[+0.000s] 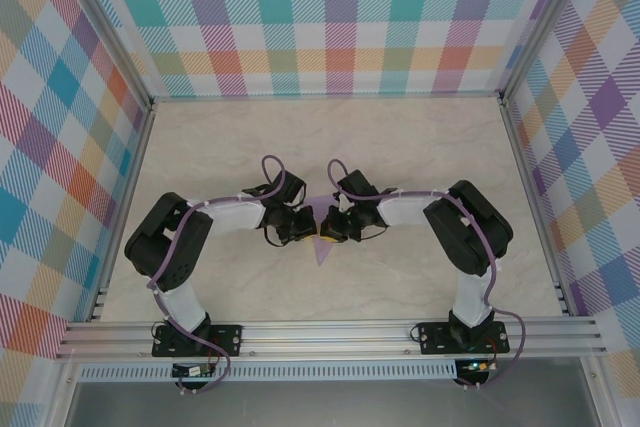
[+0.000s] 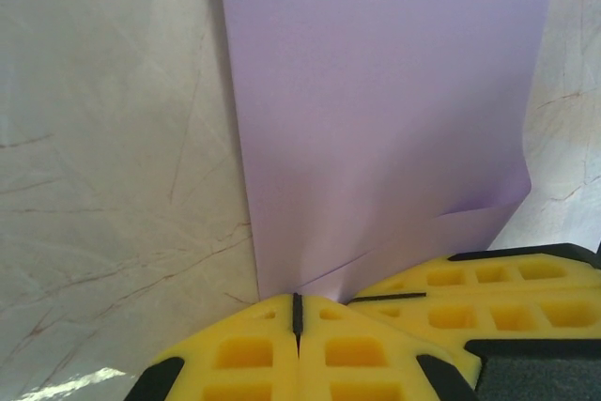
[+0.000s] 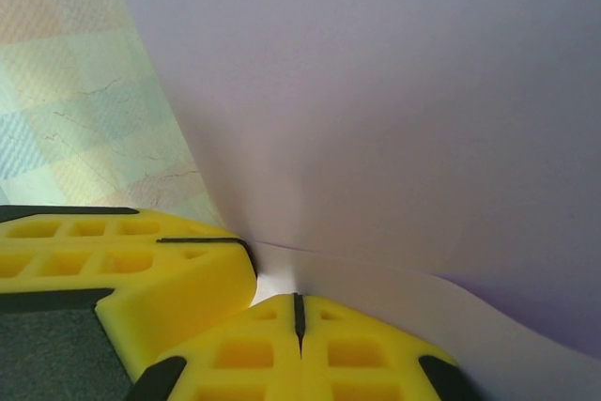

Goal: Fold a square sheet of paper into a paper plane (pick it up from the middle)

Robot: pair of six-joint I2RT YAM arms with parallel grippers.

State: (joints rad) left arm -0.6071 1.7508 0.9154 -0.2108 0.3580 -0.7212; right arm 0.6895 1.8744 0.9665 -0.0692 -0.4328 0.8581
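Observation:
The lavender paper (image 1: 321, 247) hangs between my two grippers at the table's middle. It is folded into a slim pointed triangle, the paper plane, with its tip toward the arm bases. My left gripper (image 1: 304, 229) is shut on its left edge. In the left wrist view the yellow jaws (image 2: 297, 312) pinch the paper plane (image 2: 376, 91), whose folded layers rise above them. My right gripper (image 1: 337, 228) is shut on the other edge. In the right wrist view its jaws (image 3: 299, 312) clamp the paper plane (image 3: 394, 91). The two grippers almost touch each other.
The marble-patterned table (image 1: 420, 147) is walled by plaid panels (image 1: 330, 17) on three sides. An aluminium rail (image 1: 330, 332) runs along the near edge by the arm bases. The right gripper's fingers (image 2: 470, 288) intrude in the left wrist view, and the left gripper's fingers (image 3: 113, 269) in the right wrist view.

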